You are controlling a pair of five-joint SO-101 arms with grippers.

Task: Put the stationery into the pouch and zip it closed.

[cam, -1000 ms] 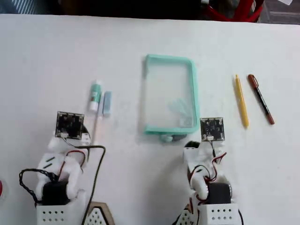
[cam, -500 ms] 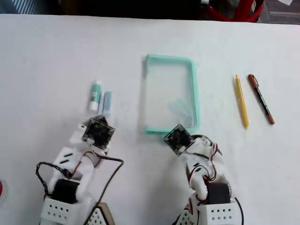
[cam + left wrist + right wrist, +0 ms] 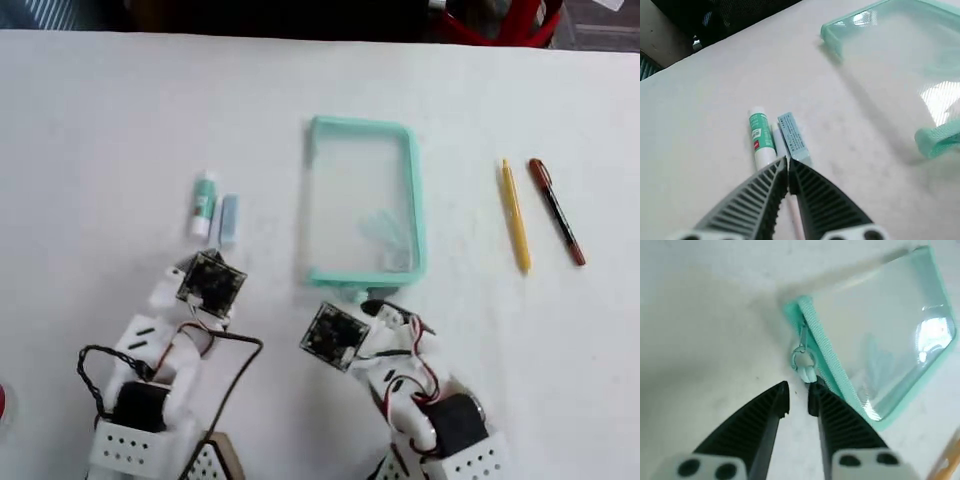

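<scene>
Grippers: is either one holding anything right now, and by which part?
Nothing is held. The left gripper is shut and empty, tips by the glue stick. The right gripper is open, just short of the zipper pull of the pouch.

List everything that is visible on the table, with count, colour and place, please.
pouch: one, clear with mint-green edging, table centre
zip pull: one, mint, pouch's near edge
glue stick: one, white and green, left of pouch
eraser: one, pale blue, beside glue stick
pen: one, yellow, right of pouch
marker: one, dark red, right of pen
table: one, white, under everything
left hand: one, black, shut, near glue stick
right hand: one, black, open, just before zip pull
</scene>
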